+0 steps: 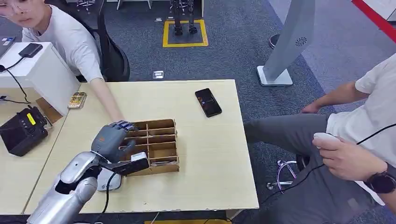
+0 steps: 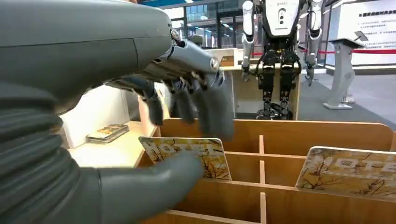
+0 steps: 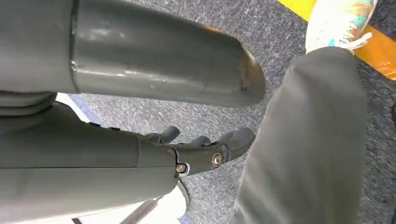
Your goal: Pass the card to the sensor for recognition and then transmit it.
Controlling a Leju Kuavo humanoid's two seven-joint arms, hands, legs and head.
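My left hand [image 1: 112,139] hangs over the left side of a wooden divided box [image 1: 168,164]. A patterned card [image 2: 196,153] stands upright in one compartment. My thumb [image 2: 154,189] lies low in front of that card, and my fingers [image 2: 205,105] are curling down above its top edge, closing toward it. A second card [image 2: 350,170] leans in a neighbouring compartment. The white sensor pad [image 1: 112,182] lies on the table under my left forearm. My right hand [image 3: 205,151] hangs beside my body above the carpet, fingers loosely apart, holding nothing.
A person at the far left stretches an arm [image 1: 105,95] to the box's back left corner, close to my hand. A black phone [image 1: 208,101] lies behind the box, a stack of cards [image 1: 77,99] at the table's left edge. A seated person [image 1: 355,154] holds a controller at the right.
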